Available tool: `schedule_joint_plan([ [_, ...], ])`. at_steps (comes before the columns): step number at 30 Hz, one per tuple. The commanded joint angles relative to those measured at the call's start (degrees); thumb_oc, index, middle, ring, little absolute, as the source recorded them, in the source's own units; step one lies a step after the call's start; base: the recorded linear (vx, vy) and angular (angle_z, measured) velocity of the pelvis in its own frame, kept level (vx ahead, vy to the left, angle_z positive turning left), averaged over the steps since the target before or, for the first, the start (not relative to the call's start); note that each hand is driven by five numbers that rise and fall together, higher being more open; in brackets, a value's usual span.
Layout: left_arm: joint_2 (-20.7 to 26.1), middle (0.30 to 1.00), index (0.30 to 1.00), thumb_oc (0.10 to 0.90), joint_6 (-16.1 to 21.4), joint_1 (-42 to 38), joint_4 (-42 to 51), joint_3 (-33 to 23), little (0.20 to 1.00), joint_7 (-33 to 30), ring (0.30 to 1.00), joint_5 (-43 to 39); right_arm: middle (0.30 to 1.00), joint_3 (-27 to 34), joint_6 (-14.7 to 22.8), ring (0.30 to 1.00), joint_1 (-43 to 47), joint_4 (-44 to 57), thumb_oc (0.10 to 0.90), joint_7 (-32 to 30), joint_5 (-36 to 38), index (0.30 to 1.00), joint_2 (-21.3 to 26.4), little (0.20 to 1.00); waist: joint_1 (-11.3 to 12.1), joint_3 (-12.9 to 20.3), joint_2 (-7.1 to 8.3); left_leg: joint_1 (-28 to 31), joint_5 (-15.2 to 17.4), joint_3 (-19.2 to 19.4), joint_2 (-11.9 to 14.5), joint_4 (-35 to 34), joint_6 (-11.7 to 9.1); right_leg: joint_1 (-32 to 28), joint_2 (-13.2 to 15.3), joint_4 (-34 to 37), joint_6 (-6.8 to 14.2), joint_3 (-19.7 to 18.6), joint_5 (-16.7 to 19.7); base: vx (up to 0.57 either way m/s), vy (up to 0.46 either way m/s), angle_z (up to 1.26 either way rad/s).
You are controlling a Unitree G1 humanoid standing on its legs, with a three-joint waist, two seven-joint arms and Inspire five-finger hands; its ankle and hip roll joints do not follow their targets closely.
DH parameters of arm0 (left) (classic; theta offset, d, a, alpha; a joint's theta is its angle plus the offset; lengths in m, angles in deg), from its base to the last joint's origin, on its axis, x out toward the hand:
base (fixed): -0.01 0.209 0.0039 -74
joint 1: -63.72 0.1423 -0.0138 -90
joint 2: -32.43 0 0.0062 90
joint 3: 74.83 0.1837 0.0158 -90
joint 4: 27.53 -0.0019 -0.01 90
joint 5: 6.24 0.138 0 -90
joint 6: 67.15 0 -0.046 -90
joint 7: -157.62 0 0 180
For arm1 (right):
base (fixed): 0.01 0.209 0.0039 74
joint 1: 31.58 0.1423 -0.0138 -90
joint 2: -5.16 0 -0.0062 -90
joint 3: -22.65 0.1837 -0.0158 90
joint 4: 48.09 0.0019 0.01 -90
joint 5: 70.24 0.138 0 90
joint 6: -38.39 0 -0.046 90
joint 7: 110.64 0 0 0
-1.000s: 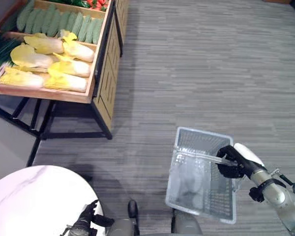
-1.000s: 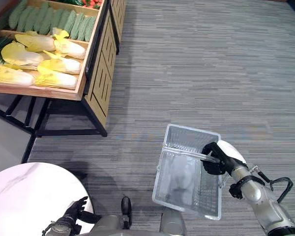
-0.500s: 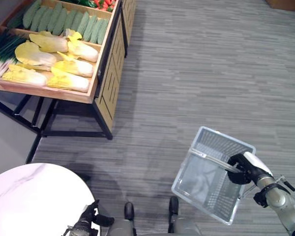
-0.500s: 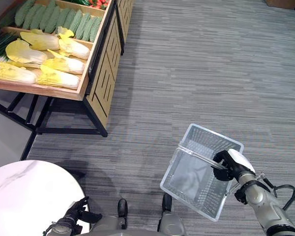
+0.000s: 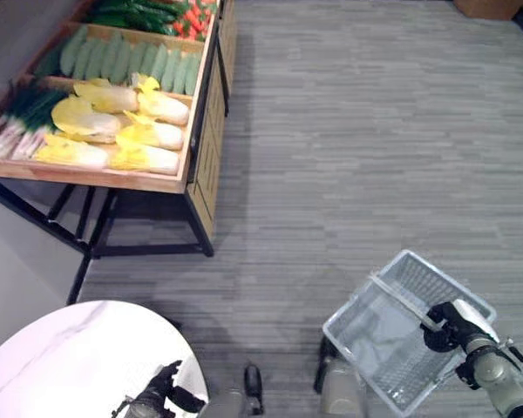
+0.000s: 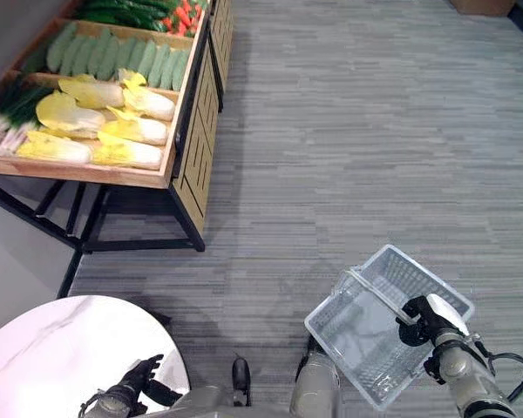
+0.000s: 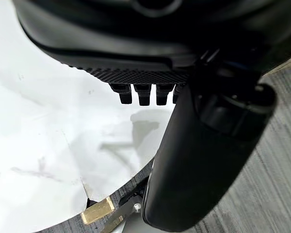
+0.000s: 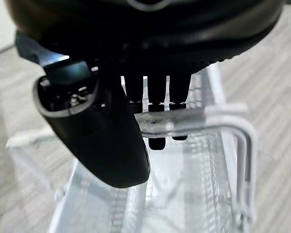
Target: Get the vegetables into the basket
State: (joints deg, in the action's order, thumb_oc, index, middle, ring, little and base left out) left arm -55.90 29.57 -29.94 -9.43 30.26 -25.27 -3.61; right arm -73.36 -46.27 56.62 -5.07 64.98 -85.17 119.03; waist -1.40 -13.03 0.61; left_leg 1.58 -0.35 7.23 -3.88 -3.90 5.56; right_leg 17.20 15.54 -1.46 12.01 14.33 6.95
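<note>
At my lower right, the clear plastic basket (image 6: 379, 335) hangs empty, so nothing is gathered yet; the napa cabbages (image 6: 113, 122), cucumbers (image 6: 113, 54) and leeks (image 6: 9, 117) all lie on the wooden stand (image 6: 187, 131), well apart from it. My right hand (image 6: 423, 320) curls around the basket's handle (image 8: 184, 121). My left hand (image 6: 131, 396) hovers relaxed over the white round table (image 6: 44, 357), holding nothing.

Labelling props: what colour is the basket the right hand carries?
Clear, see-through basket; best seen in the right eye view.

Clear plastic basket (image 5: 392, 335); wooden crate (image 5: 179, 131); glossy marble table (image 5: 61, 357).
</note>
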Motion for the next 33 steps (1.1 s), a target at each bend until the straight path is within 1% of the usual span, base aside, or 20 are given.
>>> schedule_joint_plan([
  [1,1.3,1.0,1.0,0.9,1.3,-0.8,0.5,-1.9,1.0,-1.8,1.0,2.5,0.3,2.1,1.8,0.3,7.1,1.5,0.4,-5.0,0.6,0.3,5.3,0.3,-0.2,0.1,1.48,7.0,7.4,-2.1,3.7,4.5,-7.5,0.7,-1.3,-1.3,1.7,-4.0,9.1,0.43,-0.242,0.33],
  [4,1.0,1.0,1.0,0.9,1.4,-0.8,0.1,-2.1,1.0,-2.2,1.0,2.5,0.3,2.4,1.9,0.3,6.1,0.3,0.4,-5.0,1.0,0.3,5.0,0.3,-0.1,0.7,1.49,8.0,7.9,-2.8,4.3,6.1,-8.3,-0.3,-1.9,-1.2,1.0,-3.5,8.6,0.25,-0.169,0.31],
  [7,0.1,1.0,1.0,0.9,1.2,-0.2,-0.1,-2.5,1.0,-2.3,1.0,1.9,0.3,3.0,2.0,0.3,4.4,1.0,0.4,-4.5,1.3,0.3,5.3,0.3,-0.6,1.9,0.46,8.8,6.0,-4.3,7.0,7.6,-10.0,-0.7,-4.5,-3.8,-1.2,-2.6,5.3,0.28,-0.254,0.27],
  [9,-0.6,1.0,1.0,0.9,1.0,-0.1,0.1,-2.4,1.0,-2.4,1.0,1.4,0.3,3.4,2.2,0.3,3.5,0.7,0.4,-4.5,2.0,0.3,5.7,0.3,-0.4,2.2,-0.15,6.1,0.8,-5.0,8.3,14.9,-12.2,-2.3,-6.1,-4.7,-3.1,-1.8,3.0,0.27,-0.276,0.29],
  [11,-0.9,1.0,1.0,0.9,0.7,-0.8,0.7,-2.6,1.0,-2.7,1.0,0.5,0.3,5.0,2.5,0.3,0.9,5.3,0.4,-4.5,2.0,0.3,6.8,0.3,-0.1,0.8,0.67,-0.3,-6.5,-6.0,9.3,27.9,-14.5,-4.7,-6.9,-4.8,-5.6,-0.9,0.9,0.21,-0.331,0.18],
  [13,-1.4,1.0,1.0,0.9,0.3,-1.5,1.5,-2.7,1.0,-3.2,1.0,-0.8,0.3,5.2,2.4,0.3,0.4,6.0,0.4,-5.2,2.3,0.3,6.9,0.3,0.7,-0.4,1.5,-3.8,-9.3,-5.8,10.1,33.5,-14.5,-7.1,-7.5,-4.5,-7.3,-0.3,-1.2,0.24,-0.348,0.12],
  [14,-1.8,1.0,1.0,0.9,0.4,-2.1,1.8,-2.1,1.0,-3.6,1.0,-1.4,0.3,6.3,2.3,0.3,-0.6,6.6,0.4,-5.6,2.9,0.3,7.0,0.3,1.4,-1.7,2.11,-8.4,-8.2,-4.7,9.9,34.6,-13.5,-9.4,-7.7,-3.9,-7.8,-0.2,-2.6,0.2,-0.243,0.07],
  [15,-1.8,1.0,1.0,0.9,0.4,-2.1,1.8,-2.1,1.0,-3.6,1.0,-1.4,0.3,6.3,2.3,0.3,-0.6,6.6,0.4,-5.6,2.9,0.3,7.0,0.3,1.4,-1.6,2.12,-8.5,-8.2,-4.8,9.9,34.6,-13.4,-9.4,-7.6,-3.9,-7.8,-0.2,-2.6,0.28,-0.223,0.17],
  [16,-2.2,1.0,1.0,0.9,0.3,-2.2,1.7,-1.8,1.0,-3.9,1.0,-1.1,0.3,7.0,2.2,0.3,-1.4,7.7,0.4,-5.7,3.2,0.3,7.0,0.3,2.3,-2.0,2.49,-14.6,-5.5,-3.4,8.8,32.3,-12.6,-11.6,-7.9,-2.6,-7.6,-0.5,-3.6,0.25,-0.092,0.28],
  [18,-2.2,1.0,1.0,0.9,0.3,-2.0,1.7,-1.8,1.0,-4.1,1.0,-0.9,0.3,7.4,2.3,0.3,-1.7,8.2,0.4,-5.8,3.2,0.3,6.9,0.3,2.4,-1.6,2.37,-16.0,-5.3,-2.8,8.3,28.2,-12.1,-12.0,-7.9,-2.2,-7.3,-0.6,-4.0,0.24,-0.041,0.25],
  [20,-2.5,1.0,1.0,0.9,0.4,-1.4,1.3,-1.8,1.0,-4.5,1.0,-0.6,0.3,7.4,2.8,0.3,-2.1,7.9,0.4,-6.3,3.4,0.3,6.5,0.3,3.5,-1.2,1.84,-17.5,-5.7,-2.4,8.6,17.6,-11.4,-13.9,-8.4,-1.7,-6.6,-0.9,-5.4,0.31,0.05,-0.11],
  [21,-2.5,1.0,1.0,0.9,0.5,-1.2,1.0,-1.9,1.0,-4.6,1.0,-0.4,0.3,7.2,2.9,0.3,-2.2,7.6,0.4,-6.5,3.2,0.3,6.3,0.3,4.0,-0.8,1.25,-17.7,-7.3,-3.1,9.0,13.0,-11.5,-14.8,-9.1,-1.5,-6.5,-1.2,-5.8,0.58,0.123,-0.23],
  [22,-2.5,1.0,1.0,0.9,0.8,-0.3,0.5,-2.1,1.0,-4.8,1.0,0.2,0.3,6.5,3.1,0.3,-2.2,7.1,0.4,-6.6,3.1,0.3,5.9,0.3,5.4,-0.1,0.45,-19.3,-11.7,-4.5,10.0,3.3,-12.5,-17.8,-9.9,-0.6,-6.1,-1.9,-7.3,0.47,0.097,-0.34],
  [24,-2.3,1.0,1.0,0.9,0.8,0.1,-0.3,-2.4,1.0,-4.9,1.0,0.4,0.3,5.8,3.2,0.3,-1.8,6.7,0.4,-6.3,2.7,0.3,5.6,0.3,6.0,0.4,0.58,-18.4,-13.6,-4.7,10.4,0.1,-13.4,-20.4,-9.8,0.0,-5.9,-3.1,-8.2,0.5,0.112,-0.59],
  [26,-2.1,1.0,1.0,0.9,0.6,0.8,-0.8,-2.6,1.0,-4.6,1.0,1.0,0.3,4.6,3.0,0.3,-1.1,4.7,0.4,-5.8,2.4,0.3,4.6,0.3,6.5,1.6,0.77,-17.5,-14.7,-2.7,10.7,1.2,-13.2,-23.0,-9.4,0.1,-5.2,-3.9,-9.1,0.58,0.226,-0.65],
  [27,-1.7,1.0,1.0,0.9,0.5,1.2,-1.0,-2.9,1.0,-4.4,1.0,1.2,0.3,4.2,2.7,0.3,-1.3,5.2,0.4,-5.3,2.1,0.3,3.6,0.3,6.5,2.8,1.07,-16.5,-13.6,-1.3,10.0,1.9,-11.8,-23.5,-8.5,-2.4,-4.7,-4.8,-10.2,0.59,0.311,-0.49],
  [28,-1.5,1.0,1.0,0.9,0.5,1.3,-0.9,-2.8,1.0,-4.3,1.0,1.4,0.3,4.0,2.5,0.3,-1.2,4.9,0.4,-5.4,1.9,0.3,2.8,0.3,6.6,3.2,1.46,-16.1,-12.8,-0.9,9.2,2.5,-10.8,-23.1,-7.6,-4.8,-4.3,-5.2,-9.8,0.61,0.415,-0.44],
  [29,-1.0,1.0,1.0,0.9,0.5,0.8,-1.3,-2.4,1.0,-4.4,1.0,1.8,0.3,2.8,2.6,0.3,0.7,2.5,0.4,-6.0,2.2,0.3,1.3,0.3,6.6,3.3,2.6,-14.9,-10.4,0.3,7.5,3.6,-8.3,-20.2,-5.9,-12.6,-3.2,-6.8,-6.8,0.41,0.33,-0.27],
  [31,-0.3,1.0,1.0,0.9,0.6,0.7,-0.4,-2.8,1.0,-4.2,1.0,1.3,0.3,1.3,2.4,0.3,2.0,0.8,0.4,-5.8,1.8,0.3,0.3,0.3,6.8,2.7,3.38,-12.8,-8.0,2.4,6.1,4.3,-6.3,-17.8,-3.4,-18.6,-1.5,-6.8,0.0,0.32,0.298,-0.34],
  [33,0.6,1.0,1.0,0.9,0.5,0.6,1.5,-3.1,1.0,-4.1,1.0,-0.2,0.3,0.2,1.9,0.3,2.8,1.2,0.4,-5.8,0.5,0.3,-0.3,0.3,6.2,1.6,2.84,-8.6,-5.3,3.3,4.9,3.9,-4.2,-13.4,-1.4,-29.3,-1.2,-6.3,5.5,0.3,0.304,-0.2],
])
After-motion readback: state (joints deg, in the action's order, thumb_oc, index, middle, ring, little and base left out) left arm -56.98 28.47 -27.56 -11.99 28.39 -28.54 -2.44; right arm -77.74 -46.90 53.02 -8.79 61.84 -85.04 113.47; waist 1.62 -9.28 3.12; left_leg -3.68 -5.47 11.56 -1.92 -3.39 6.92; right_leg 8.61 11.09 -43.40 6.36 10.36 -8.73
